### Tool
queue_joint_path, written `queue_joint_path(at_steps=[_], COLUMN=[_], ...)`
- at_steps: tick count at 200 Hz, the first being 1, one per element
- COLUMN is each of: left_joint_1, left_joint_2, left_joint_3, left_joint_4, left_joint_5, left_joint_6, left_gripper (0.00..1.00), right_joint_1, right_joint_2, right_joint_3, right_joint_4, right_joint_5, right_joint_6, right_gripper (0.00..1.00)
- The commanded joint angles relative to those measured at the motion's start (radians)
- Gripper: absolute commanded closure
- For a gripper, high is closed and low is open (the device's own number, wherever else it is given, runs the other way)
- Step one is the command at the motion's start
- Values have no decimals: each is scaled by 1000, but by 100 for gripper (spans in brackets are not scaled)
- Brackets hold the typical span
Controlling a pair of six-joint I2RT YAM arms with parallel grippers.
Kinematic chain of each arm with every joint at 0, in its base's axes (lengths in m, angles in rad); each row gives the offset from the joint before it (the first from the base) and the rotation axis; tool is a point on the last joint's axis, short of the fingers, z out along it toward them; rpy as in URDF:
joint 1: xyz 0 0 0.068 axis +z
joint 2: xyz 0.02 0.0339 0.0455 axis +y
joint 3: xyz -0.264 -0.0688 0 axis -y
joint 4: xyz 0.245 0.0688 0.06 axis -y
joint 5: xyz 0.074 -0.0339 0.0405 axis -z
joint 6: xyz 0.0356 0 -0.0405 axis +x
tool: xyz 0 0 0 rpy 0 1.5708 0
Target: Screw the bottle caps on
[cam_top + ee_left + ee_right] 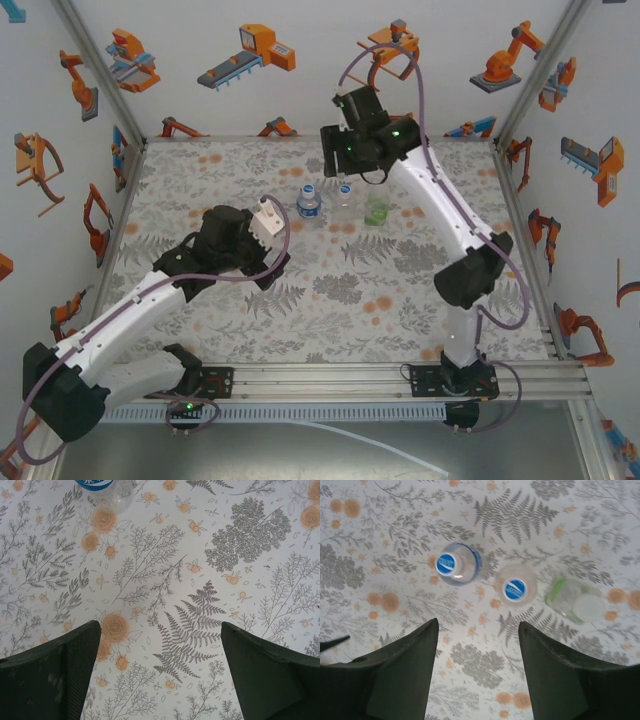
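Three bottles stand in a row at the table's far middle. The blue-label bottle (308,203) (457,564) is on the left, the clear bottle (344,195) (516,582) in the middle, the green-tinted bottle (377,208) (567,599) on the right. The first two carry bottle caps with blue tops (446,563) (515,589); the green one has a white cap (590,608). My right gripper (348,140) (477,623) hovers above the row, open, with nothing between its fingers. My left gripper (243,243) (160,625) is open over bare cloth, left of and nearer than the blue-label bottle (107,490).
A floral-printed cloth (330,290) covers the table. Walls with robot pictures close in the left, back and right sides. A metal rail (340,380) with both arm bases runs along the near edge.
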Motion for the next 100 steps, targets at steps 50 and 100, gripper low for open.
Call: queue_joint_path(at_steps=[50,100], left_joint_1=[38,106], left_joint_2=[58,68], left_joint_3=[-14,-129], left_joint_4=[132,285], left_joint_5=[-230,-448], left_joint_6=[-181,-190], left_gripper=[3,3], right_joint_1=[-175,-362], right_joint_2=[-422,-669], right_joint_3=[-613,-1117], right_joint_4=[233,529], right_joint_5=[178,202], right_joint_6=[-42,-114], right_gripper=[1,1])
